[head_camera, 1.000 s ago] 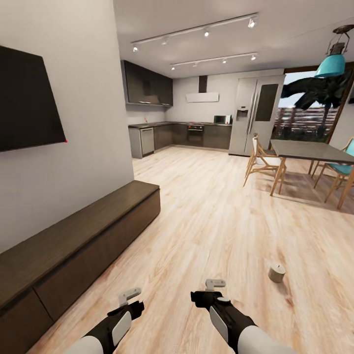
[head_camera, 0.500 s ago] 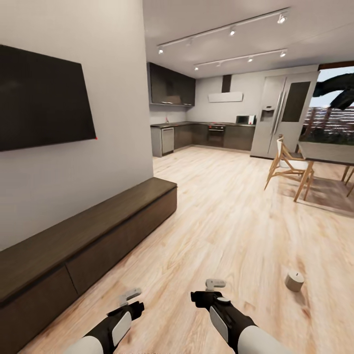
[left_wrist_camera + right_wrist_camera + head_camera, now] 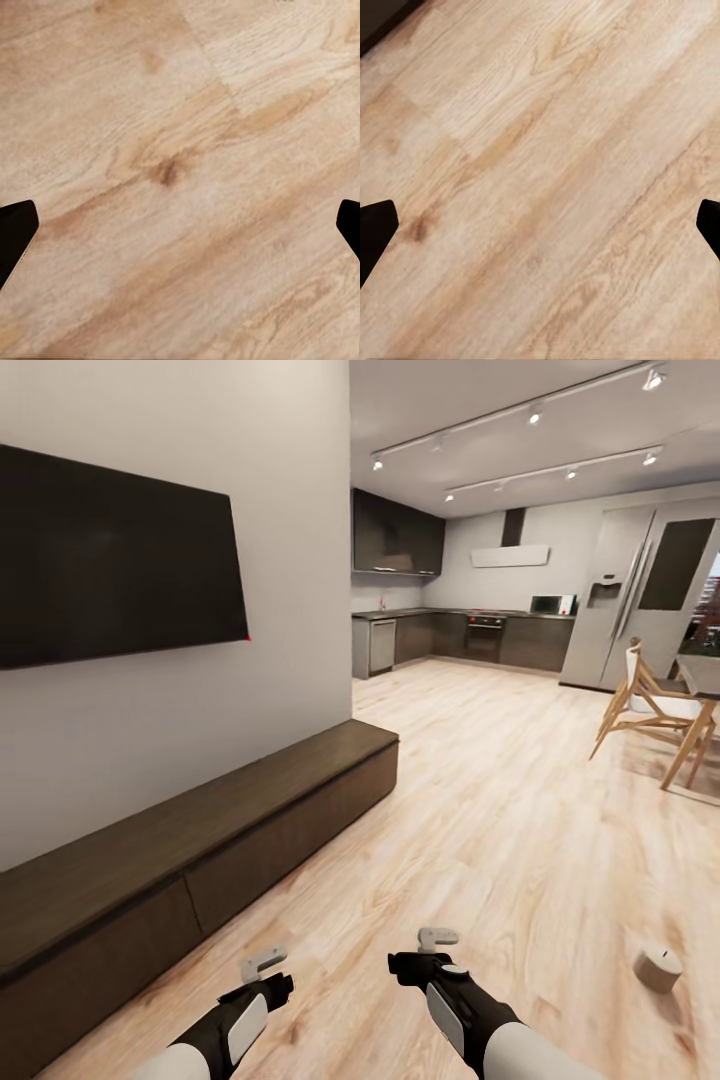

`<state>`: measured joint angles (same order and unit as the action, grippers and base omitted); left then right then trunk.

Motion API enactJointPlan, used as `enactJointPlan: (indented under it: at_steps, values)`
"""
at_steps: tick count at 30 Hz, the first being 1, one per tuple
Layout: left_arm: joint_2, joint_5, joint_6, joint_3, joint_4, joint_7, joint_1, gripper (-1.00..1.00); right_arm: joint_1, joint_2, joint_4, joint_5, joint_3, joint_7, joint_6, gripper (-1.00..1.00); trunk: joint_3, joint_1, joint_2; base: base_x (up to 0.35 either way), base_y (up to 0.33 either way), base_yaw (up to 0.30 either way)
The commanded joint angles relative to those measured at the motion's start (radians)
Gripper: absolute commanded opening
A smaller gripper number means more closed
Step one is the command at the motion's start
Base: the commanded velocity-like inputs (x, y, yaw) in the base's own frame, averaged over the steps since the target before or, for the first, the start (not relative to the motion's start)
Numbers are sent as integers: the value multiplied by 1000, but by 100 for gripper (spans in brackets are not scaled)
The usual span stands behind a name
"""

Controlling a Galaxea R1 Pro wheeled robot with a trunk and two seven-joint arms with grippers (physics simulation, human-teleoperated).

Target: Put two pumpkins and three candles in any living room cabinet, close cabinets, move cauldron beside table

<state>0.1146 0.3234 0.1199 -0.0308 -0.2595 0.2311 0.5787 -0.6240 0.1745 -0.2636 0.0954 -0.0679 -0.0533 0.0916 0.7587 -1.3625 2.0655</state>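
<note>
head view: the long dark-brown cabinet [image 3: 200, 840] runs along the wall under the black tv [image 3: 110, 555], its flat handleless fronts all flush and shut. a small pale cylinder, likely a candle [image 3: 657, 967], stands on the wood floor [image 3: 480, 840] well away from the cabinet, off to the robot's right. no pumpkin or cauldron is in sight here. the left gripper [image 3: 263, 963] and right gripper [image 3: 437, 938] hang low over the floor, each empty. beyond the far end of the cabinet lie grey kitchen cupboards [image 3: 520, 640], a steel fridge [image 3: 650, 600] and a wooden chair [image 3: 640, 705].

the risks, as i judge them: the candle sits at the frame's edge and could be lost from sight or knocked over by the base, and the smooth fronts give the fingers little to pull on.

left wrist view: pale matt planks with knots and grain; dark fingertips [image 3: 15, 232] sit at both edges, spread wide.

right wrist view: the same floor, a dark strip of cabinet [image 3: 382, 19] in one corner, fingertips [image 3: 375, 229] likewise wide apart.
</note>
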Motion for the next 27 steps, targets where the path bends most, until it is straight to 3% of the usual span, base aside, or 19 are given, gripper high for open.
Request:
enactJointPlan:
  at_steps: [1, 27]
  values:
    - [0, 2, 6, -3, -3, 4, 0, 100, 0, 0, -2, 10, -7, -6, 5, 100, 1, 0, 0, 0, 0, 277]
    - [0, 4, 6, -3, -3, 4, 0, 100, 0, 0, -2, 9, -7, -5, 5, 100, 1, 0, 0, 0, 0, 277]
